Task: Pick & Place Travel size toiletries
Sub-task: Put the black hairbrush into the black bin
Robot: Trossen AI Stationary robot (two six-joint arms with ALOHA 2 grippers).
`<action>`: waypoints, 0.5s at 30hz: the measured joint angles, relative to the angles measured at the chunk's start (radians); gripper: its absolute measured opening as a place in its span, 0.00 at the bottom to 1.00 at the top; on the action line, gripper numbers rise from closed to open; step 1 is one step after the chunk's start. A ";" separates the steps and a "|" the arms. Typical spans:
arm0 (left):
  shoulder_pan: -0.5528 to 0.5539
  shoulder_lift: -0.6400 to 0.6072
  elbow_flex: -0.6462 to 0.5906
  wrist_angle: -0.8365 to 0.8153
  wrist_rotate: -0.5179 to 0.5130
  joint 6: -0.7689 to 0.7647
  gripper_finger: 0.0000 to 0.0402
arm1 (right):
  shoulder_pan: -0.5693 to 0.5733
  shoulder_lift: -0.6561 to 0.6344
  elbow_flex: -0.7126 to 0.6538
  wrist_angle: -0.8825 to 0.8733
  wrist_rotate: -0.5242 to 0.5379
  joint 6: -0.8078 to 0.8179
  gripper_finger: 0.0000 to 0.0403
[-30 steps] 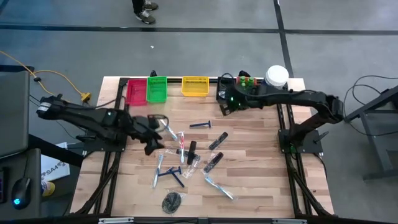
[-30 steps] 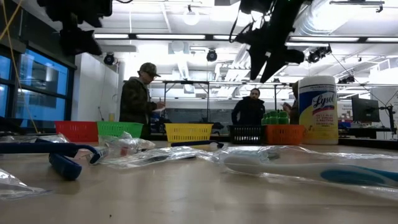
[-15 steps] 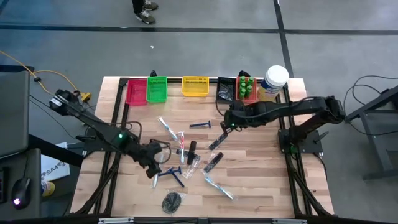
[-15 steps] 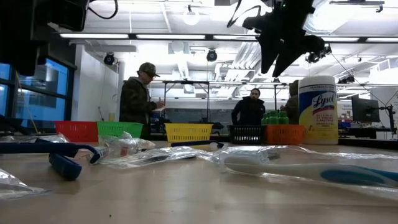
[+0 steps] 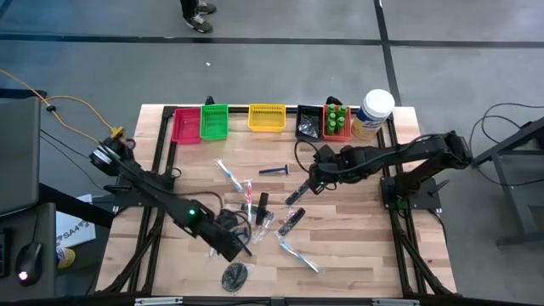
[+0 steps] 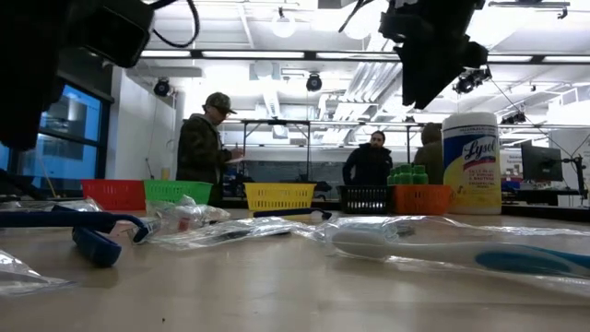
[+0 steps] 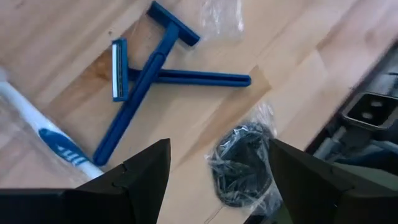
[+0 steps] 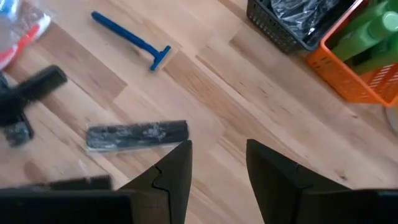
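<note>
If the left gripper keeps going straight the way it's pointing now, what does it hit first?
Most likely the dark mesh puff in its clear wrap: it lies between the open jaws of the left gripper, near the table's front edge. The two crossed blue razors lie off to one side. Depth is uncertain.

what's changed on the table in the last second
The left gripper swept from the table's left side toward the near edge, now open over the crossed blue razors and the mesh puff. The right gripper left the far bins for mid-table, empty. The toiletries and bins stayed put.
</note>
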 joint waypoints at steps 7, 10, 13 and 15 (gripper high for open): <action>-0.038 0.155 0.178 -0.178 0.025 -0.101 0.65 | 0.001 0.000 0.000 -0.023 0.004 -0.058 0.35; -0.053 0.206 0.238 -0.174 0.025 -0.139 0.65 | 0.001 0.000 0.000 -0.025 0.006 -0.074 0.35; -0.073 0.245 0.273 -0.201 0.024 -0.181 0.65 | 0.001 0.000 0.000 -0.024 0.006 -0.093 0.35; -0.079 0.276 0.294 -0.181 0.026 -0.210 0.65 | 0.001 0.000 0.000 -0.020 0.008 -0.097 0.35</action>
